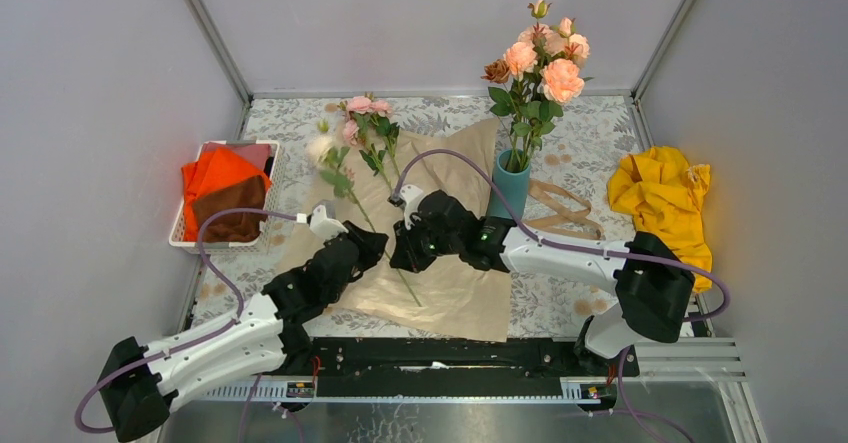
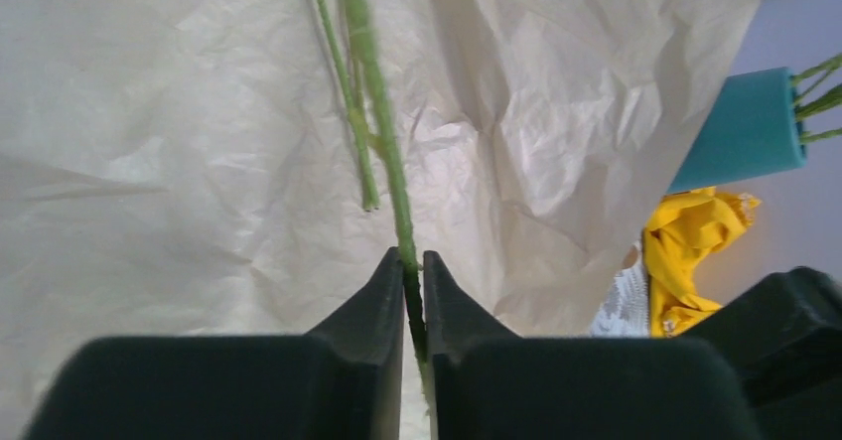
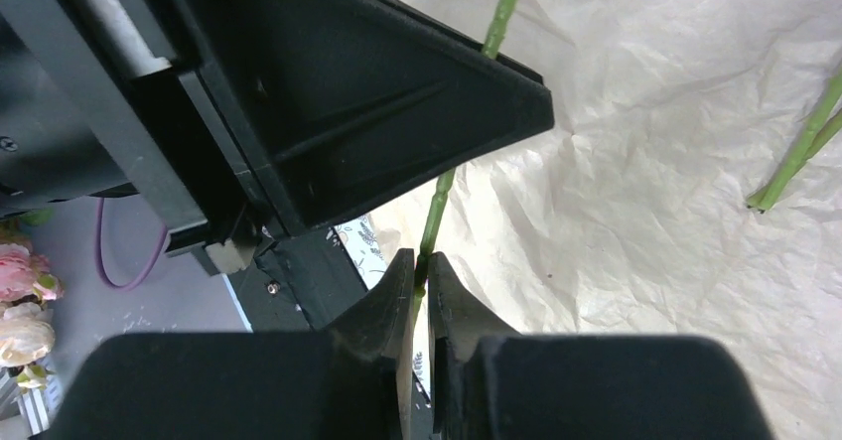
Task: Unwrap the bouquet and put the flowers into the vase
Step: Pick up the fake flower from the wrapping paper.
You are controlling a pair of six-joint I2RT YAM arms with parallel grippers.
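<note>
Plain pale grey walls stood left of, behind and right of the floral-patterned tabletop, aluminium corner posts rose from its far corners, and even diffuse light fell across it.

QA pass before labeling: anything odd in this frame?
Yes: left hand and right hand both pinch what looks like the same rose stem, over the opened kraft paper. Two grips on one thin stem looks odd; nothing looks spilled or damaged.
</note>
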